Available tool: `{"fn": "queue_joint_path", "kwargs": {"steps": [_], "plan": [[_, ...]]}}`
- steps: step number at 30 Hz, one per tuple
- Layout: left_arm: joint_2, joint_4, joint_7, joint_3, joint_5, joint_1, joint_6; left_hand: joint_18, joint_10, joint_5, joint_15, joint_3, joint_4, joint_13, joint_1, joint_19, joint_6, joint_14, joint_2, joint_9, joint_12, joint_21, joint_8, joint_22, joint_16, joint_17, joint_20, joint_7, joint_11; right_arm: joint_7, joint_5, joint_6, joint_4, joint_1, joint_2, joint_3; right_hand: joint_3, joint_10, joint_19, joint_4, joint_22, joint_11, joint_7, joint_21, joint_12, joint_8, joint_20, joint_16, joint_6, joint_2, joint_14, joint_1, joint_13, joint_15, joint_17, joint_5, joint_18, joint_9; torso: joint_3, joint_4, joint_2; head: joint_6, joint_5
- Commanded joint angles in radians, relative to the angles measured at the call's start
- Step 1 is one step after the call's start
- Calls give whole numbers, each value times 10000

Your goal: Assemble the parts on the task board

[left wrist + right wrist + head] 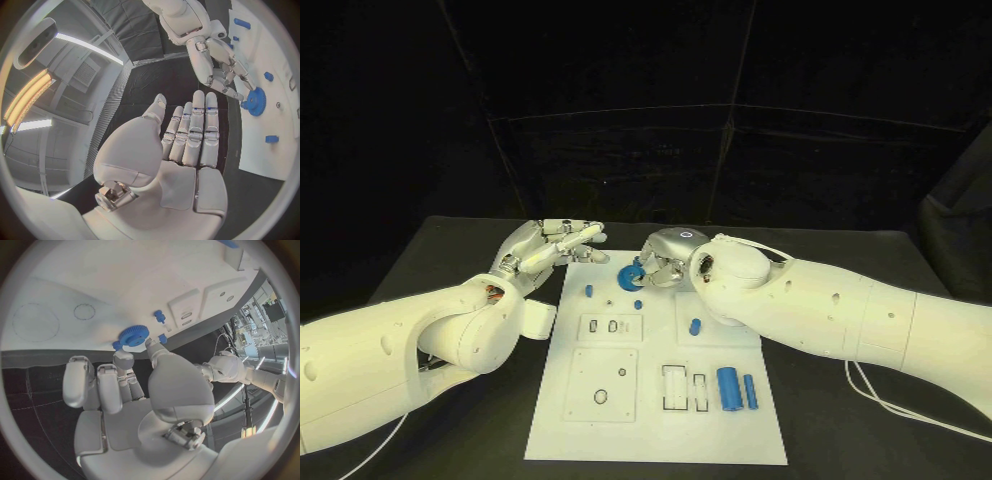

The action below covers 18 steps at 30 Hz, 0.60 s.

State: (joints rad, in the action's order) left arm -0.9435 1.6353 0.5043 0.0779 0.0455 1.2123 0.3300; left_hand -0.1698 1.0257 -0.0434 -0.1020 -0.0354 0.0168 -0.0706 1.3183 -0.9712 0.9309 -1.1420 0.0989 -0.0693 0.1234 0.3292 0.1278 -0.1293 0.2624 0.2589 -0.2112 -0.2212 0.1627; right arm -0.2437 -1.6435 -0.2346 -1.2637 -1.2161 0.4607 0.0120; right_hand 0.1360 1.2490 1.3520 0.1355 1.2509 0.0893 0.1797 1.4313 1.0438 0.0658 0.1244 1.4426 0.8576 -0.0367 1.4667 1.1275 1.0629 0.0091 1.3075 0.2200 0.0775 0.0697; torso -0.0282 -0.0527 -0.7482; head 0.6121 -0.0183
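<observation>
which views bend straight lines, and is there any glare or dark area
Both wrist views bend the task board edges into curves; left wrist view has bright ceiling strip lights glaring beside the left hand; head view is dark behind the table, and the board looks straight there.

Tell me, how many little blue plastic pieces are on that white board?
6: a blue toothed gear at the right hand's fingertips, two small ones just nearer, one mid-board, two cylinders side by side near the front edge. More may be hidden.

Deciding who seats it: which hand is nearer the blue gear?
Right. The right hand has its fingers on the blue gear; the left hand hovers open beside the board, apart.
</observation>
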Motion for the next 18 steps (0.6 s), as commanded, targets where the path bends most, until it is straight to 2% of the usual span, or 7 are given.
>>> {"fn": "queue_joint_path", "kwargs": {"steps": [1, 5, 8, 11, 13, 16, 18], "plan": [[-5, -8, 23, -8, -19, 18, -56, -127, 41, -50, -5, -3, 54, 12, 20, -93, 53, -59, 95, 9, -33, -44, -36, 8, -50, 17, -6, 3, -3, 1599, 1079, -1373, -134, -11, 276, -4, 28, 100, -99, -168, -73, -22, -33, -57, 155, 35, -6, -51, 112, 22, 517, 283, 129, 24, 236, 61, -69, 11, 10, 34, 7, -3, 24], [-12, -30, 21, -7, -19, 18, -64, -127, 41, -50, -5, -3, 54, 12, 20, -93, 53, -59, 95, 9, -33, -44, -36, 8, -50, 17, -6, 3, -3, 2971, 2649, -1396, -443, -8, 954, -2, 60, 30, -244, -432, -270, -77, -91, -164, 109, 99, -48, -171, 304, 21, 473, 721, 95, -23, 63, -29, -27, 32, 1, 14, 1, 4, -6], [-13, -56, 25, -6, -19, 17, -72, -127, 38, -50, -7, -1, 58, 13, 20, -95, 48, -59, 99, 10, -40, -47, -43, 11, -54, 22, -6, 0, 0, 3616, 3737, -1312, -787, -9, 1672, -1, 61, -50, -295, -603, -341, -93, -103, -211, 29, 92, -66, -210, 315, -39, 461, 963, 30, -40, 23, -28, -14, 25, 13, 28, 15, 16, -13], [2, -82, 33, -6, -19, 16, -89, -127, 38, -50, -7, -1, 58, 13, 20, -95, 48, -59, 99, 10, -40, -47, -43, 11, -54, 22, -6, 0, 0, 3970, 4481, -1169, -1012, -12, 2429, -1, 66, -91, -291, -841, -339, -115, -120, -222, -19, 94, -85, -209, 338, -144, 470, 1272, -8, -59, 47, -7, -16, 21, 13, 57, 20, -22, -41], [26, -107, 38, -5, -19, 16, -98, -127, 40, -51, -8, 2, 63, 13, 24, -95, 49, -59, 102, 10, -43, -49, -45, 12, -57, 24, -6, 2, 0, 4157, 5059, -1005, -1085, -14, 3067, 1, 31, -125, -289, -970, -341, -121, -125, -231, -76, 89, -95, -206, 340, -231, 476, 1425, -59, -67, 65, -75, -17, 17, 2, 63, 12, -66, -144], [54, -133, 47, -5, -19, 15, -109, -127, 40, -51, -8, 2, 63, 13, 24, -95, 49, -59, 102, 10, -43, -49, -45, 12, -57, 24, -6, 2, 0, 4267, 5535, -893, -1047, -14, 3576, 2, -2, -135, -278, -1091, -329, -123, -125, -232, -99, 75, -101, -185, 321, -300, 489, 1569, -79, -70, 112, -131, -21, 10, 15, 98, 8, -105, -225], [74, -157, 53, -5, -19, 15, -112, -126, 50, -51, -8, 9, 76, 12, 33, -96, 57, -57, 111, 8, -47, -54, -48, 16, -65, 31, -7, 9, -4, 4329, 5679, -872, -975, -12, 3864, 4, -38, -117, -266, -1177, -315, -125, -126, -229, -85, 74, -104, -164, 321, -350, 501, 1659, -69, -71, 154, -242, -24, 9, 37, 132, 9, -125, -244]]}}
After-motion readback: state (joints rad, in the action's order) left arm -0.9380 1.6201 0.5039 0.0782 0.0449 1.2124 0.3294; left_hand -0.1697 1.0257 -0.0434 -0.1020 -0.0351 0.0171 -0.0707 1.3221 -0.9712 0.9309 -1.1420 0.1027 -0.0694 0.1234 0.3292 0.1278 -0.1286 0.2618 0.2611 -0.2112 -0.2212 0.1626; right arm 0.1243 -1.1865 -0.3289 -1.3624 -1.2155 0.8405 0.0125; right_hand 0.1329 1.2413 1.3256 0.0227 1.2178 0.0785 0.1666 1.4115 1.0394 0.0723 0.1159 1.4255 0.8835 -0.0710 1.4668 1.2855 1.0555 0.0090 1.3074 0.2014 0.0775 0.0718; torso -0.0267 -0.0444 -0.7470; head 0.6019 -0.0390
